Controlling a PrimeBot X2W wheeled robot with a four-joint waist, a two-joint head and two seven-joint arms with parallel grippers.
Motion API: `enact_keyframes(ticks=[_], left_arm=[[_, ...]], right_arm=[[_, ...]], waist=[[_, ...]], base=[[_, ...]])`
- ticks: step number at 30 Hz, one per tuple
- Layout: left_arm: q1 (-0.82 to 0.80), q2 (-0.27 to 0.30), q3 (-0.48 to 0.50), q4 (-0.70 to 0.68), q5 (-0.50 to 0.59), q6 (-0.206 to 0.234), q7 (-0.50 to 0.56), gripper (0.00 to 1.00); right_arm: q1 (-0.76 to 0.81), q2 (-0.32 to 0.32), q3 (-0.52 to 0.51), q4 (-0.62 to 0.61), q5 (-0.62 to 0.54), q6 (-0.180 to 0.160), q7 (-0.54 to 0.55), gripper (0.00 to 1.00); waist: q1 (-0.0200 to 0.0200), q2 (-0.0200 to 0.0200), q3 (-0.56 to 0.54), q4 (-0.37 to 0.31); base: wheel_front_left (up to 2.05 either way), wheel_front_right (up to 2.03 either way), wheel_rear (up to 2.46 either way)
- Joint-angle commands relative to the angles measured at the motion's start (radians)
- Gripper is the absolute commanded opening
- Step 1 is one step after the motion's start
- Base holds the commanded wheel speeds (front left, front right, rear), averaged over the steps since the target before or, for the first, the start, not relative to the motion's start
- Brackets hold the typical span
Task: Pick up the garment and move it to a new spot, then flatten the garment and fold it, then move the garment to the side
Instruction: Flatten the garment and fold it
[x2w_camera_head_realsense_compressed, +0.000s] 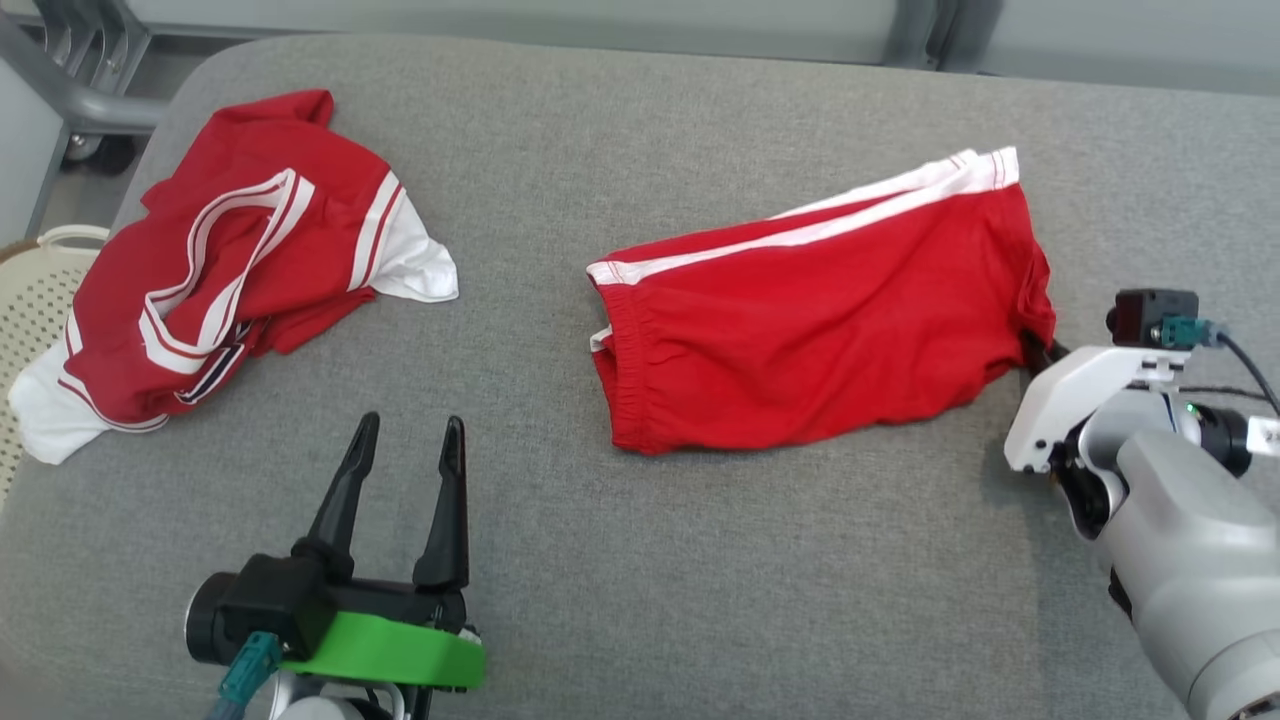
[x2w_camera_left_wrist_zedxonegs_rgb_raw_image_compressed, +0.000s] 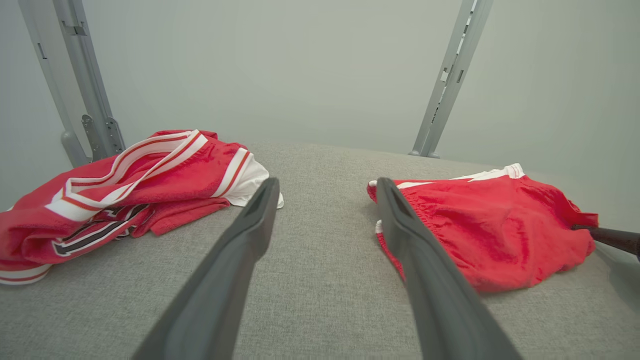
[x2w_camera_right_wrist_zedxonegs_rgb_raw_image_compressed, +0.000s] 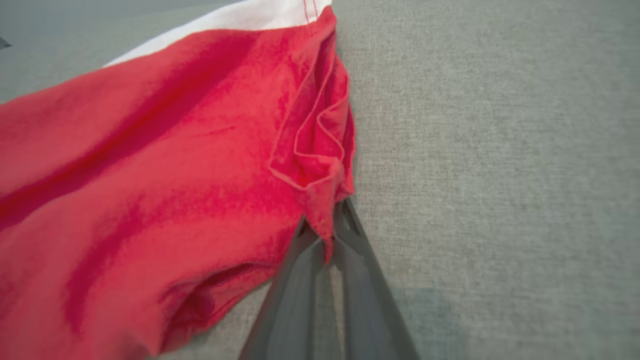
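I've got the right gripper (x2w_camera_right_wrist_zedxonegs_rgb_raw_image_compressed: 326, 235) pinching the red shorts (x2w_camera_head_realsense_compressed: 820, 310) at a hem corner, left gripper (x2w_camera_head_realsense_compressed: 405, 440) spread and idle; the fabric looks light and floppy, so I'd also grab the waistband (x2w_camera_head_realsense_compressed: 625, 360).

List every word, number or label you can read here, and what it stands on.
None can be read.
Crumpled red-and-white striped jersey: dark print lost in its folds, unreadable.
Small white label by the right arm's cable: too small, cut off at the edge.
Flat red fabric shorts with white side stripes: no print visible.
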Motion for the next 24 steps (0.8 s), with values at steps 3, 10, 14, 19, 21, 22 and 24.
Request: enact_keyframes(ticks=[3,10,14,19,21,22,24], left_arm=[[0.029,0.007,-0.002,0.013,0.007,-0.003,-0.001,1.0],[0.047,0.014,-0.007,0.035,0.006,0.0,0.003,1.0],[0.06,0.022,-0.005,0.046,0.0,0.008,0.012,1.0],[0.074,0.036,-0.002,0.054,-0.002,0.013,0.025,1.0],[0.082,0.039,-0.002,0.058,-0.003,0.017,0.032,1.0],[0.084,0.042,-0.003,0.059,-0.001,0.019,0.036,1.0],[0.089,0.047,-0.007,0.061,0.003,0.019,0.043,1.0]], right_arm=[[0.062,0.009,-0.014,0.008,0.022,-0.002,-0.029,0.0],[0.125,0.025,-0.027,-0.007,0.043,-0.002,-0.057,0.0],[0.156,0.033,-0.032,-0.008,0.043,-0.002,-0.064,0.0],[0.18,0.043,-0.04,-0.002,0.039,-0.002,-0.073,0.0],[0.189,0.047,-0.042,0.001,0.033,-0.002,-0.073,0.8],[0.195,0.051,-0.041,-0.001,0.031,-0.002,-0.076,1.0],[0.208,0.055,-0.039,-0.011,0.028,-0.002,-0.084,1.0]], waist=[[0.0,0.0,-0.051,-0.023],[0.0,0.0,-0.089,-0.049],[0.0,0.0,-0.109,-0.064],[0.0,0.0,-0.13,-0.078],[0.0,0.0,-0.142,-0.081],[0.0,0.0,-0.148,-0.082],[0.0,0.0,-0.163,-0.084]], base=[[0.0,0.0,0.0],[0.0,0.0,0.0],[0.0,0.0,0.0],[0.0,0.0,0.0],[0.0,0.0,0.0],[0.0,0.0,0.0],[0.0,0.0,0.0]])
